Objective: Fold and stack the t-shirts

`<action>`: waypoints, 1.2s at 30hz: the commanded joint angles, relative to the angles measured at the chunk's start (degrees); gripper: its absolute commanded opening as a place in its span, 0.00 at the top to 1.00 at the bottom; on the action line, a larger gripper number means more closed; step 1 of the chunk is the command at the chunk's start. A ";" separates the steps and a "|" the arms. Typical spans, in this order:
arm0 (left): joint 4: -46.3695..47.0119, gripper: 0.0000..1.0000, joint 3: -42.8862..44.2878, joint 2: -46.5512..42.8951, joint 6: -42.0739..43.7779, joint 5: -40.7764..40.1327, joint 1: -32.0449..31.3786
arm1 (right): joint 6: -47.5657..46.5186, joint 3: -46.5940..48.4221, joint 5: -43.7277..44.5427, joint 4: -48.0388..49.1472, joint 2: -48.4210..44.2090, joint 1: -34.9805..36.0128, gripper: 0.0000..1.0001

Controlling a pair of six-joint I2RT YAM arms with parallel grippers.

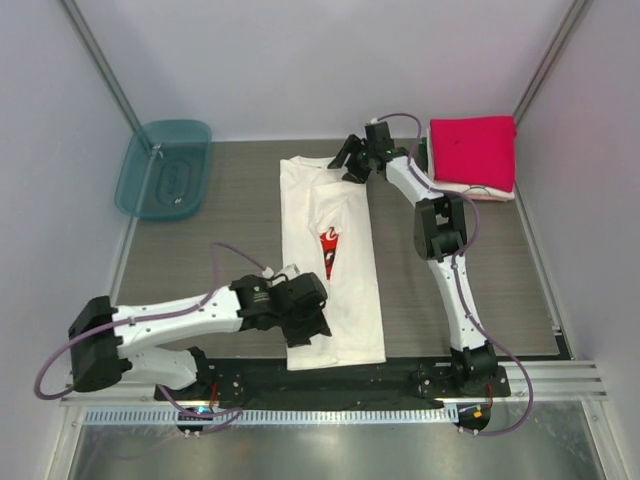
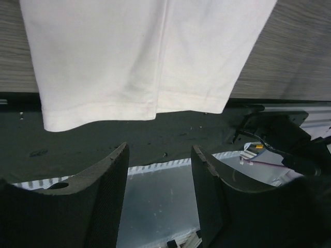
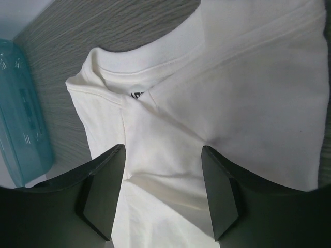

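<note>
I see cream tee (image 1: pixel 335 270) folded lengthwise mid worktop (image 1: pixel 220 250), hem at near edge, print half hidden by fold. L gripper (image 2: pixel 160 155) over hem, R gripper (image 3: pixel 163 155) over collar: both part open, empty. Red tee (image 1: pixel 473 150), far-right corner, covers most of pale tees (image 1: pixel 480 192).

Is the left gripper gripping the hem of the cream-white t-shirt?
No: in the left wrist view the left gripper stands open with nothing between its fingers, and the hem of the cream-white t-shirt lies beyond the fingertips.
</note>
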 commanded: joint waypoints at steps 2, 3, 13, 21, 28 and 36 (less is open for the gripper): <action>-15.55 0.47 2.47 -7.84 2.08 -12.37 -1.55 | -1.16 -2.50 -1.71 -6.81 -9.76 -1.48 0.33; -15.29 0.47 1.68 -9.34 2.26 -12.90 -1.55 | -1.25 -4.42 -1.98 -6.81 -11.78 -1.66 0.33; -10.64 0.47 -10.98 -24.12 -0.64 -14.57 -2.08 | -4.77 -55.98 14.34 -10.66 -60.06 0.78 0.33; -6.86 0.47 -15.72 -22.72 0.25 -13.61 -2.96 | 11.82 -98.19 16.83 -14.37 -92.19 16.16 0.35; -0.80 0.47 -22.50 -22.54 -3.97 -14.31 -5.77 | 26.42 -105.95 22.89 -19.20 -104.69 34.53 0.38; 1.94 0.48 -24.43 -21.22 -4.86 -14.40 -6.91 | 34.77 -109.73 26.58 -12.44 -96.27 47.73 0.44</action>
